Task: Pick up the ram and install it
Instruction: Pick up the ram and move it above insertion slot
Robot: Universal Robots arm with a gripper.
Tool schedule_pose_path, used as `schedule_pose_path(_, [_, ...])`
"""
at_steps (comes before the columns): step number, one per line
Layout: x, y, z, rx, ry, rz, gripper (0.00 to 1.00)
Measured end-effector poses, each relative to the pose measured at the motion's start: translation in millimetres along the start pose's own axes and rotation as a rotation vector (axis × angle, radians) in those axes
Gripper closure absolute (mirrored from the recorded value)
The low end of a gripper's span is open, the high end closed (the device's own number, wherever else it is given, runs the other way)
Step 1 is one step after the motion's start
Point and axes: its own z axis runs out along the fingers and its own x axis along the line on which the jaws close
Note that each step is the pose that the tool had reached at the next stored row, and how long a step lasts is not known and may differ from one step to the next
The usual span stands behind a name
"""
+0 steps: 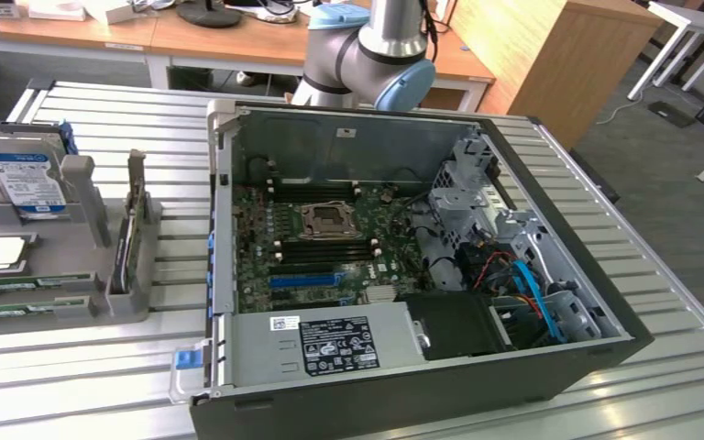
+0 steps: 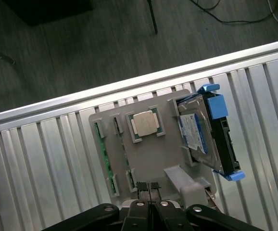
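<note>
While above the tray [image 2: 170, 149], closed tool [image 2: 148, 187] near the ram [image 2: 99, 133].

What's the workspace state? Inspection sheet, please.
Surface: slatted metal table, carrying an open PC case and a grey parts holder.
Job's things: ram, green strips lying in the holder's slots.
Clutter: hard drive and CPU in the same holder.
Grippers: claw shut, empty, above the holder's edge.
Cables: blue and orange leads inside the case.
Surroundings: wooden desks behind the table.
</note>
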Motion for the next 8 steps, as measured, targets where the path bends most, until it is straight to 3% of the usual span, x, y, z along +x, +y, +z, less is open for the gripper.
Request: schedule_pose_path(8, [0.0, 0.0, 0.0, -0.0004, 0.0030, -0.036, 0.89])
